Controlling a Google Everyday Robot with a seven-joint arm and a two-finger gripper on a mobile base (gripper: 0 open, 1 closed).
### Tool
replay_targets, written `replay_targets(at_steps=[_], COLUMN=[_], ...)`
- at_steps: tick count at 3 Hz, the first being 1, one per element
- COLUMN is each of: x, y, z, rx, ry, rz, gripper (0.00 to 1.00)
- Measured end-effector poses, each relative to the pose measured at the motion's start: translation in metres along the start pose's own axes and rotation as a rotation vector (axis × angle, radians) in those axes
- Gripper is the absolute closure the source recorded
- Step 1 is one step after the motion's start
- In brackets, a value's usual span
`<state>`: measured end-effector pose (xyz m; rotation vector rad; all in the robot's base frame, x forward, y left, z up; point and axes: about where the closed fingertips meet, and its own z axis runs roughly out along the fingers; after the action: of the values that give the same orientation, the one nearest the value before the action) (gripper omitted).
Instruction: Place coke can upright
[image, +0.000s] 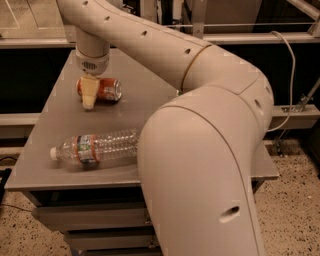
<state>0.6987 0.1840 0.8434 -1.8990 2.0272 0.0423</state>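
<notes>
so, the coke can is lying on its side toward the back left of the grey table, silver top pointing right, definitely not upright. the gripper comes straight down from the arm's wrist and sits right at the can's left end, overlapping it from the camera's side, with its cream-coloured tip down at about table level. honestly can't tell whether it's clamped on the can or just parked against it, since the far side of the can is hidden.

nearer the front edge there's a clear plastic bottle, also on its side, white cap pointing left, with a label band near the cap end. it's well apart from the can.

the big beige arm fills the middle and part of the right half of the view and covers the right part of the table. a white cable hangs down behind it, and the floor is speckled.
</notes>
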Motion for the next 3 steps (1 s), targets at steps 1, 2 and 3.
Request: replay_targets(at_steps=[1,2,3], x=[0.004,0.004,-0.001], y=[-0.002,-0.002,-0.011], z=[0.002,0.002,-0.024], rx=[0.004,0.004,0.039], ry=[0.008,0.008,-0.064], rz=[0.008,0.008,0.009], gripper=[0.49,0.72,0.99])
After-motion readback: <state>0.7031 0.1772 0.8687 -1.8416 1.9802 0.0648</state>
